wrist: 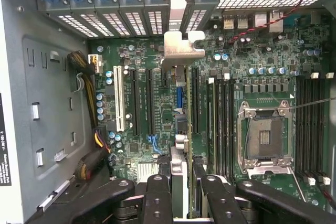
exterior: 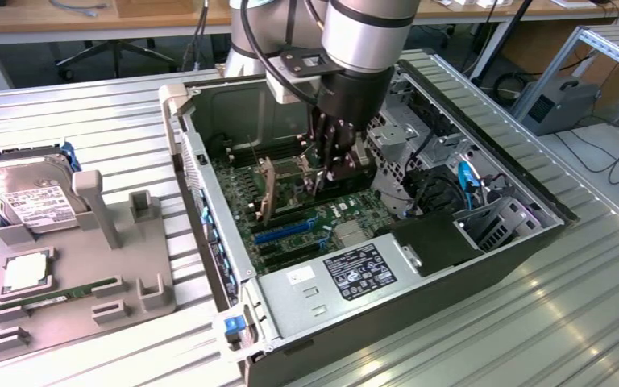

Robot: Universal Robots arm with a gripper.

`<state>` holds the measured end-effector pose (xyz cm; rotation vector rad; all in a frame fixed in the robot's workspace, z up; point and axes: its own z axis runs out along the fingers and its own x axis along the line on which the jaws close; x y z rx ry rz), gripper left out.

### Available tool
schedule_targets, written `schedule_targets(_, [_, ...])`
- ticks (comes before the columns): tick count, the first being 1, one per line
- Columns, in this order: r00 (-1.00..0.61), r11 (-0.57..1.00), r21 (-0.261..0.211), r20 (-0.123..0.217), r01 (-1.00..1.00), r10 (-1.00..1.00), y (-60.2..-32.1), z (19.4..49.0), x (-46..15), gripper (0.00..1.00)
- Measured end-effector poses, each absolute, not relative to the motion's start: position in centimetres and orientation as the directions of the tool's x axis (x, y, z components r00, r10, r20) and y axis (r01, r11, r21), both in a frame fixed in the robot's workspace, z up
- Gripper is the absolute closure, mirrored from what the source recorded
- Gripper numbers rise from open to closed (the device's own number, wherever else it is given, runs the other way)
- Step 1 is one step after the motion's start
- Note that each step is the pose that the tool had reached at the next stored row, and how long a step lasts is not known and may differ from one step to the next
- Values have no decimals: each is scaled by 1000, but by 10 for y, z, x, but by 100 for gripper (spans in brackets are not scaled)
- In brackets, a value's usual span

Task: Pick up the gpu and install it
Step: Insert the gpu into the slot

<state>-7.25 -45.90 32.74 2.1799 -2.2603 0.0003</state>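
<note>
Standing on edge inside the open PC case (exterior: 219, 211), the gpu (exterior: 267, 196) sits over the motherboard (wrist: 157, 108) slots, its pale bracket (wrist: 182, 50) toward the rear slot covers. Gripper (exterior: 328, 165) is down in the case with its fingers (wrist: 157, 195) closed on the card's top edge. Outside on the bench (exterior: 84, 109), a grey fixture (exterior: 68, 298) carries a hard drive (exterior: 27, 191) and a RAM stick (exterior: 54, 297).

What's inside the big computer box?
Inside the computer case a green motherboard shows, with the gpu standing on edge in the gripper. The arm covers whatever lies behind it.
</note>
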Motion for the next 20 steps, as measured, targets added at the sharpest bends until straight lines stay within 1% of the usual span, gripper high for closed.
schedule_targets(20, [-36, 36, 1, 1, -999, -999, -460, 321, -74, 73])
